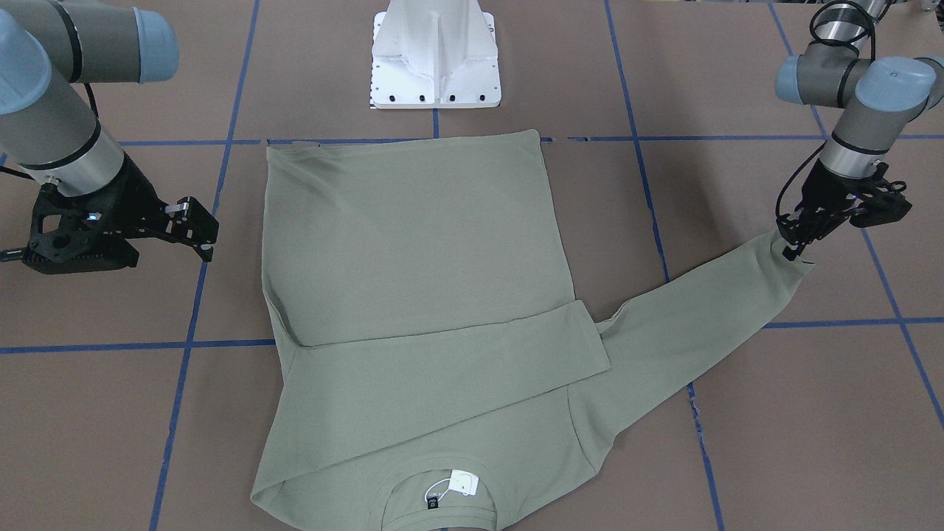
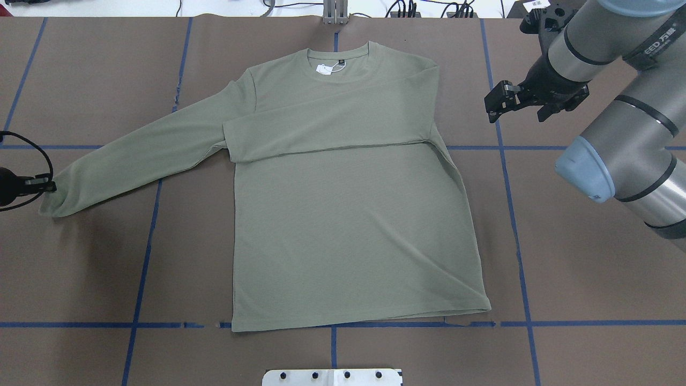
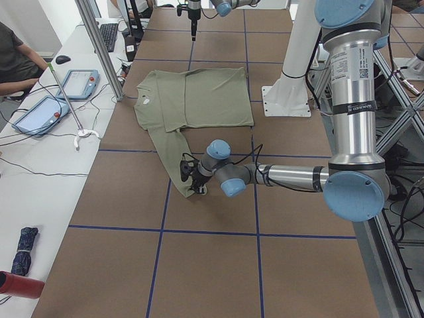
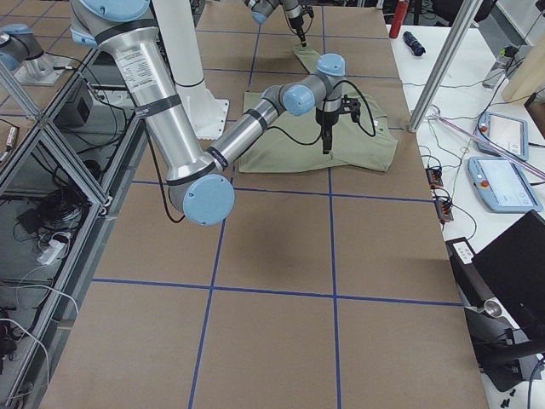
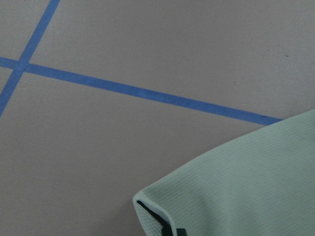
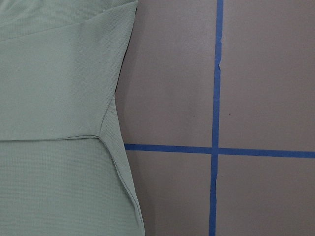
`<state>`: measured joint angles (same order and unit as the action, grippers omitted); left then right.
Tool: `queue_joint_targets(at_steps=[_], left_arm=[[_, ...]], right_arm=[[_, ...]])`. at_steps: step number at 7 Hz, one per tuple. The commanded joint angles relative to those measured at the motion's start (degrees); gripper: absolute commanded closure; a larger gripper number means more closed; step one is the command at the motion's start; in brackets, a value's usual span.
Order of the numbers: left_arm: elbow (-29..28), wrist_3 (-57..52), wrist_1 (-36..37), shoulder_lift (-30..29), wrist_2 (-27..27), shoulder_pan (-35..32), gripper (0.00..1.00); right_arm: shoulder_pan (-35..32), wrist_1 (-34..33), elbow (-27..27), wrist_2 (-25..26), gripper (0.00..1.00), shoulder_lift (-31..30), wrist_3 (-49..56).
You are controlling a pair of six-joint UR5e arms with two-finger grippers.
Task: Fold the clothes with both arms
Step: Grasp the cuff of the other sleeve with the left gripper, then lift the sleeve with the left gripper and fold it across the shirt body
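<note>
Olive-green long-sleeved shirt [image 2: 353,214] lies flat on the brown bench [image 2: 563,268], inside the blue tape grid [image 2: 514,214]. All clock directions are from the overhead view. Collar sits at 12 o'clock and the hem at 6 o'clock, lying just above a tape line. White hang tag [image 2: 325,68] sits at the neck opening, and a small black neck label [image 1: 431,502] is beside it in the front-facing view. One sleeve [image 2: 332,126] is folded across the chest from the 3 o'clock shoulder, cuff ending near the 9 o'clock side seam, lying flat on the body. The other sleeve [image 2: 144,155] is stretched out on the bench toward 8 o'clock, cuff at the far 9 o'clock edge of view. Left gripper [image 1: 790,240] is low at that cuff with its jaws clamped on the cuff end. The left wrist view shows the cuff edge curled up over a black fingertip [image 5: 157,219], with bare bench and tape at 12 o'clock of it. Right gripper [image 1: 199,230] is off the shirt at about 2 o'clock of the body, beside the folded shoulder and not touching fabric, jaws apart and holding nothing. The right wrist view looks straight down on the shirt's side seam and armpit fold, with a tape crossing at 3 o'clock. White pedestal [image 1: 435,55] stands at 6 o'clock, just past the hem and apart from the fabric.
</note>
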<state>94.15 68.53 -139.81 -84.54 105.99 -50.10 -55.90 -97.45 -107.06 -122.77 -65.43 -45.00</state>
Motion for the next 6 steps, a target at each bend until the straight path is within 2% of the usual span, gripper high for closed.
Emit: queue_joint_targets(at_steps=[1, 4, 5, 6], left_arm=[[3.93, 0.02, 12.39, -8.84, 0.97, -0.09, 1.00], [3.41, 3.33, 33.93, -29.92, 1.15, -0.44, 1.00], [3.24, 5.36, 37.29, -34.94, 2.28, -0.53, 1.00], [2.97, 9.30, 36.80, -38.13, 3.86, -0.62, 1.00]], right_arm=[[-1.83, -0.63, -1.91, -0.80, 0.00, -2.23, 0.09], [-6.22, -0.99, -5.61, -1.24, 0.00, -11.98, 7.71], [-7.55, -0.55, -5.61, -1.33, 0.00, -15.05, 11.39], [-9.12, -0.46, -5.70, -2.72, 0.00, -17.52, 13.25]])
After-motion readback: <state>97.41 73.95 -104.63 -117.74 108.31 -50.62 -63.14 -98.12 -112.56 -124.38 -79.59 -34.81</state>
